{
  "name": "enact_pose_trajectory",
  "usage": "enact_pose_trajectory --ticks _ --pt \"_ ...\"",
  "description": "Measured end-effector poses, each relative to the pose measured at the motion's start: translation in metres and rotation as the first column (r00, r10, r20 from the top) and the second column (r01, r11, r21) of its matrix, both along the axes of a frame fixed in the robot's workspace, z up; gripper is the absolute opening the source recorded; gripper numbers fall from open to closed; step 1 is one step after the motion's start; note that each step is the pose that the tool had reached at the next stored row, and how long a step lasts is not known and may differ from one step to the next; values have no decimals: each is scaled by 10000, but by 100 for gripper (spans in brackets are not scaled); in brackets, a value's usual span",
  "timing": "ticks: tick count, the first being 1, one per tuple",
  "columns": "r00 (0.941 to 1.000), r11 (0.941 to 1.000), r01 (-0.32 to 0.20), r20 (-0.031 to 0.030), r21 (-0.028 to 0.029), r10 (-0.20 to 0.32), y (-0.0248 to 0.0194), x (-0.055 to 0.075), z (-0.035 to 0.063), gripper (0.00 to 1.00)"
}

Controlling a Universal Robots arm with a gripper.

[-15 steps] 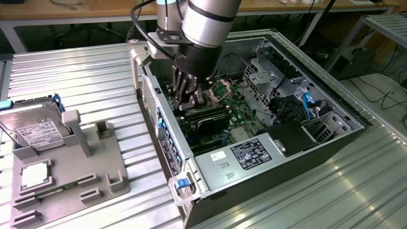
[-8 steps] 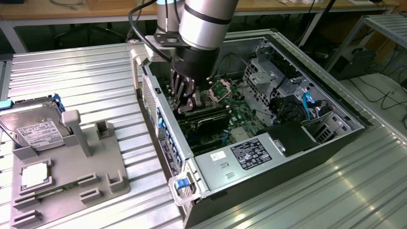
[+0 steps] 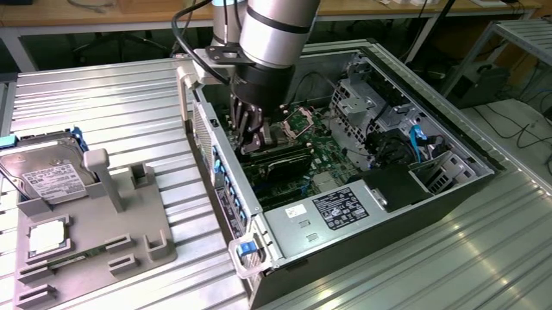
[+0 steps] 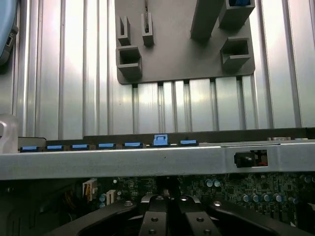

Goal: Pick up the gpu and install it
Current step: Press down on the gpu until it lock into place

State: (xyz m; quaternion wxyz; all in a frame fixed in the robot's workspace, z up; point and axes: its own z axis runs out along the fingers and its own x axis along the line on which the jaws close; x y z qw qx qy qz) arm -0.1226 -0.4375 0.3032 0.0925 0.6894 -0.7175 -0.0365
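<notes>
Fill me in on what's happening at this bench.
A robot arm has its gripper down inside an open computer case, fingers shut, right over the motherboard with a dark card, apparently the gpu, beneath it. On the grey parts tray beside the case sit a hard drive and a CPU chip.

The silver arm (image 3: 278, 29) reaches steeply down from the top of the exterior view, its black wrist (image 3: 261, 84) pointing downward, a black cable looped beside it. Below the wrist, the gripper (image 3: 254, 143) hangs vertical, its dark fingers (image 3: 251, 126) drawn together and closed. In the wrist view the fingers (image 4: 156, 219) stand side by side, touching, between two black outer links.
</notes>
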Motion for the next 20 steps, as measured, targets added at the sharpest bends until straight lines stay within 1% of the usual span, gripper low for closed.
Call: enact_pose_trajectory --ticks 5,10,15,20 --pt "10000 10000 0 -1 -8 0 0 -10 -4 11" --pt "10000 10000 -1 -2 -85 1 19 -8 -9 11" --pt "10000 10000 -1 -2 -93 0 23 3 -1 11" --pt "10000 10000 1 0 -93 -1 23 10 35 11"
